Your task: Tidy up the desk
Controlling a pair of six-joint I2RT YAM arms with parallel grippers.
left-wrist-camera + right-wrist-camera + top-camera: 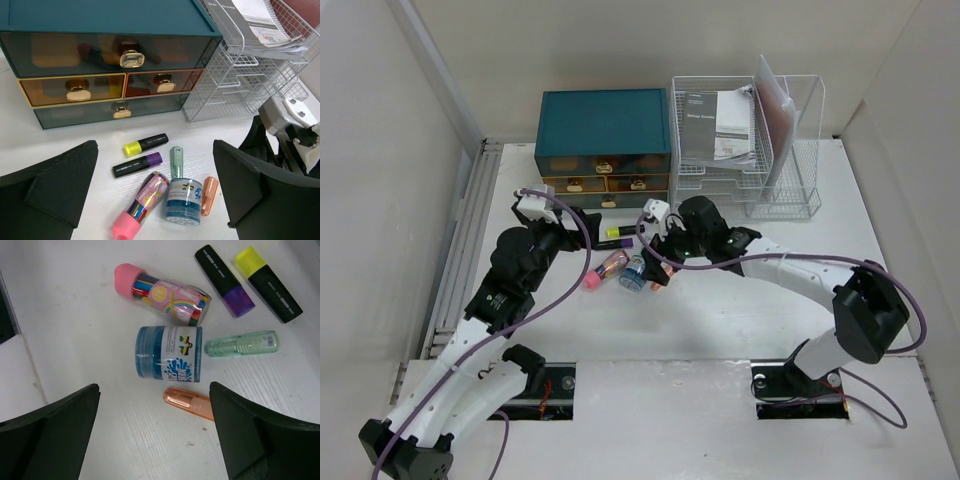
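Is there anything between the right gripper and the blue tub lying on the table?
Nothing visible: the open right gripper faces the blue tub directly, with only the orange clip lying beside it.

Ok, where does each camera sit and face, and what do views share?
Top external: above and behind, looking down on the table; left arm and right arm show.
Left wrist: high, facing the teal drawer unit; own fingers at both lower corners.
Right wrist: looking down on the blue tub; own fingers at bottom.
Shared: all see the tub and pink-capped marker tube.
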